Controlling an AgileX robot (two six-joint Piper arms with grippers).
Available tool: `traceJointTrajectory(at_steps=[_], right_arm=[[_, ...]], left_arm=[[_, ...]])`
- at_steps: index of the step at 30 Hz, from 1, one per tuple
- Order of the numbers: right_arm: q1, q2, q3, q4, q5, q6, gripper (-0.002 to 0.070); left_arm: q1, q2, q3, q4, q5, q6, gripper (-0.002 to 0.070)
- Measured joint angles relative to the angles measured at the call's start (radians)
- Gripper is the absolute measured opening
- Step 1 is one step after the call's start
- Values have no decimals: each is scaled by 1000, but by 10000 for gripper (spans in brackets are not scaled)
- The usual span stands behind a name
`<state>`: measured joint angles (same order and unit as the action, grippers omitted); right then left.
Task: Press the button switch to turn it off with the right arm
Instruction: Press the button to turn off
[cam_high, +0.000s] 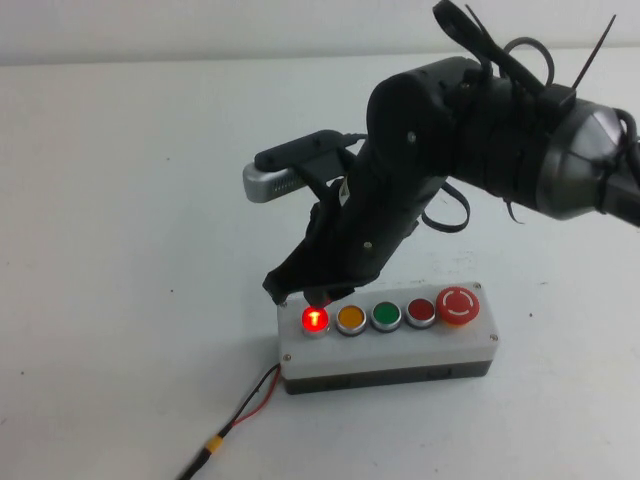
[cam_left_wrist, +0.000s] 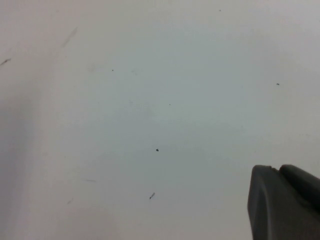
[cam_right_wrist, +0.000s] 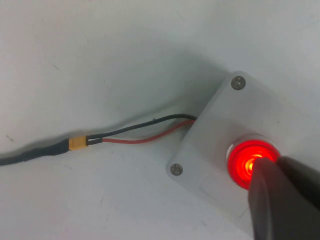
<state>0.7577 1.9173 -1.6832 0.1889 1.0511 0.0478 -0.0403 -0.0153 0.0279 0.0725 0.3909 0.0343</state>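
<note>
The high view looks down from the robot's side at the table (cam_high: 100, 200), taking in the whole box (cam_high: 388, 345) and right arm (cam_high: 470, 120). The right wrist view sits close above the box's end (cam_right_wrist: 220, 135), sharing the lit button (cam_high: 315, 320) (cam_right_wrist: 248, 159) and wires (cam_high: 250, 400) (cam_right_wrist: 145, 132). The left wrist view faces bare table (cam_left_wrist: 150, 100), close

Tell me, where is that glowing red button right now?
In the high view the button switch sits at the left end of the grey box, next to the yellow button. The right gripper is right above it; the left gripper hangs over bare table elsewhere.
</note>
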Motion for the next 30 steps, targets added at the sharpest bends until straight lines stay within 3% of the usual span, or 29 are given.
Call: traceJointTrajectory(at_steps=[30], right_arm=[[12, 75, -41, -2, 52, 0, -15]], left_arm=[[0, 0, 0, 0, 0, 0, -2]])
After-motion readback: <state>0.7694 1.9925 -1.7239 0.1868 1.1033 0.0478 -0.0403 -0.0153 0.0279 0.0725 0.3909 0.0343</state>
